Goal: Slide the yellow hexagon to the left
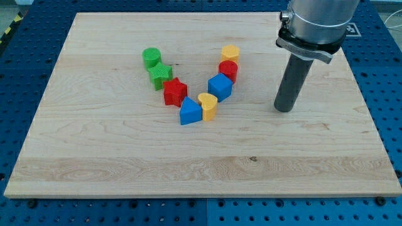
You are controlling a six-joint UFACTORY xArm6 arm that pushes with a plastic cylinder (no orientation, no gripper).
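The yellow hexagon [230,53] sits at the upper right end of a V-shaped chain of blocks on the wooden board [125,163]. It touches the red cylinder [228,69] just below it. My tip [284,109] rests on the board to the right of the chain, well right of and below the yellow hexagon, touching no block.
Down the chain come a blue cube [220,86], a yellow heart [208,105] and a blue block [190,112]. Up the left arm go a red star [174,91], a green star [159,75] and a green cylinder [151,58].
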